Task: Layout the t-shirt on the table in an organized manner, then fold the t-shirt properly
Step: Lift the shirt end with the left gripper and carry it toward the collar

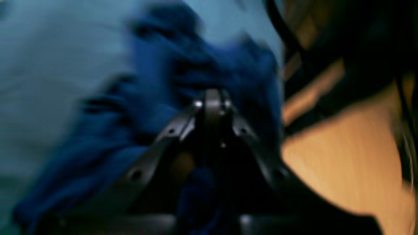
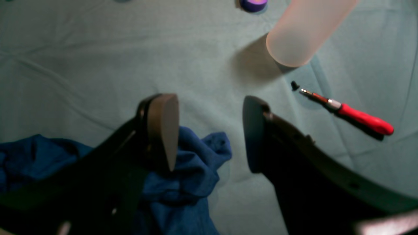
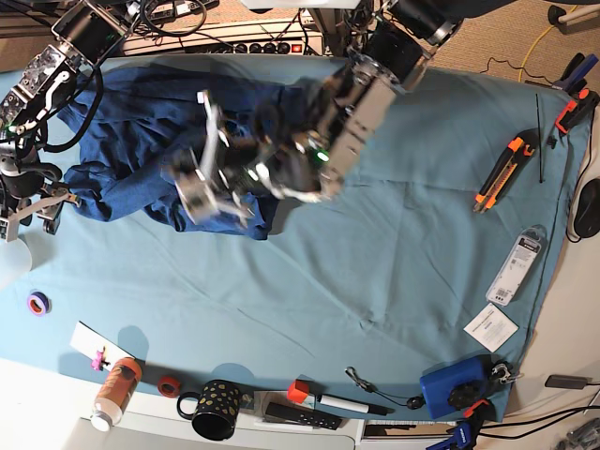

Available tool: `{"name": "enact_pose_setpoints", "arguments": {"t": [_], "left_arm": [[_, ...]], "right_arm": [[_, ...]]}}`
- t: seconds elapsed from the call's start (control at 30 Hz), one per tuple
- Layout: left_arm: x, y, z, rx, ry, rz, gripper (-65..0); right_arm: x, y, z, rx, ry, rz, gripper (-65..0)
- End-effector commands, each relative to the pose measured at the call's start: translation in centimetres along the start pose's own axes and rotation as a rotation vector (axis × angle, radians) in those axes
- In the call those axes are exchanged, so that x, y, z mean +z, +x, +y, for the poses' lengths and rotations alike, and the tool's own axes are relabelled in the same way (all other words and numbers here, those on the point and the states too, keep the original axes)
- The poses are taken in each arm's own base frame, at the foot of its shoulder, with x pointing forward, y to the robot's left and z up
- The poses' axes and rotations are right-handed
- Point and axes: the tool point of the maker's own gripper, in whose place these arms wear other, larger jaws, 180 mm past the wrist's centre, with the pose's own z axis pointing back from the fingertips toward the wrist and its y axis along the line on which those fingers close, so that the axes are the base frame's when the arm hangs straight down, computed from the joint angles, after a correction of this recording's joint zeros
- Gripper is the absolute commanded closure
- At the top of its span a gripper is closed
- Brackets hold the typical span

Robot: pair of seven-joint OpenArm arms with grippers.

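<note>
The dark blue t-shirt (image 3: 131, 131) lies crumpled on the far left part of the teal table (image 3: 375, 272). My left arm reaches from the back over the shirt, smeared by motion, and its gripper (image 3: 202, 187) is above the shirt's near edge. In the left wrist view that gripper (image 1: 214, 98) has its jaws together over blue cloth (image 1: 156, 81); the blur hides whether any fabric is pinched. My right gripper (image 2: 207, 107) stands open beside a corner of the t-shirt (image 2: 196, 163), with nothing between its fingers. In the base view the right gripper (image 3: 33, 211) is at the table's left edge.
A red screwdriver (image 2: 359, 117), a small black screw (image 2: 295, 85), a pale translucent cylinder (image 2: 303, 32) and a purple tape roll (image 2: 253, 4) lie near the right gripper. An orange box cutter (image 3: 497, 173), a packet (image 3: 520, 262), a mug (image 3: 214, 411) and a bottle (image 3: 114, 389) line the table's edges.
</note>
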Motion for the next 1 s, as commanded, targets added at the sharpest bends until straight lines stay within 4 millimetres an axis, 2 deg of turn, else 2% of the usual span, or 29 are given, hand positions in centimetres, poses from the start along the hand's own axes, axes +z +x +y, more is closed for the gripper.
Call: {"name": "enact_pose_setpoints", "arguments": {"t": [0.0,0.07,0.17,0.27,0.37,0.47,0.6,0.8,0.97], "left_arm": [[0.6,2.0,0.9,0.008,0.027,-0.058,0.0],[2.0,1.6,3.7,0.074,0.121,-0.048,0.0],[4.3,-0.6,7.2,0.12,0.251,0.024,0.0],[6.9,-3.1,9.8,0.168,0.355,0.072,0.0],[9.1,-5.5,11.4,0.161,0.434,0.128,0.0],[10.0,-7.5,11.3,0.176,0.445,0.168,0.0],[9.6,-9.0,9.8,0.208,0.412,0.181,0.0],[8.7,-9.2,7.7,0.286,0.332,0.124,0.0],[7.3,-9.4,6.1,0.266,0.277,0.15,0.0]], "right_arm": [[0.4,1.8,-0.4,0.012,-0.005,-0.057,-30.9],[0.4,1.8,-0.4,0.012,-0.005,-0.057,-30.9],[0.4,1.9,-0.4,0.011,-0.004,-0.06,-30.9],[0.4,2.0,-0.1,0.0,0.012,-0.067,-30.9],[0.4,2.2,0.1,-0.007,0.026,-0.076,-30.9],[0.4,2.2,0.3,-0.011,0.033,-0.079,-30.9],[0.4,2.1,0.4,-0.014,0.034,-0.079,-30.9],[0.2,1.3,1.4,-0.044,0.054,-0.068,-30.9],[0.0,1.0,2.1,-0.058,0.066,-0.068,-30.9]]}}
